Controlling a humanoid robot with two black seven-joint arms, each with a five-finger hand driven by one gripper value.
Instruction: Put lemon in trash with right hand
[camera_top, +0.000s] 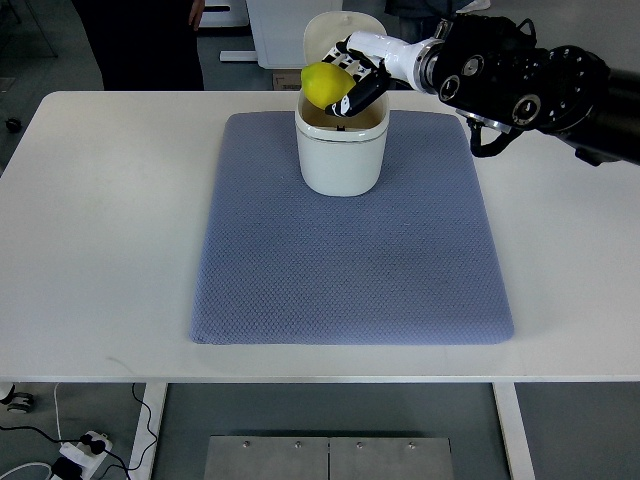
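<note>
A yellow lemon (323, 85) is held just above the open mouth of a cream trash bin (341, 158) with its lid flipped up behind. My right hand (356, 78) comes in from the right on a black and white arm and is shut on the lemon, fingers wrapped around its right side and underside. The bin stands at the far middle of a blue-grey mat (350, 250). The left arm is not in view.
The mat lies on a white table (90, 220). A person in dark clothing (150, 40) stands beyond the table's far left edge. White furniture stands behind the bin. Cables and a power strip (80, 455) lie on the floor below.
</note>
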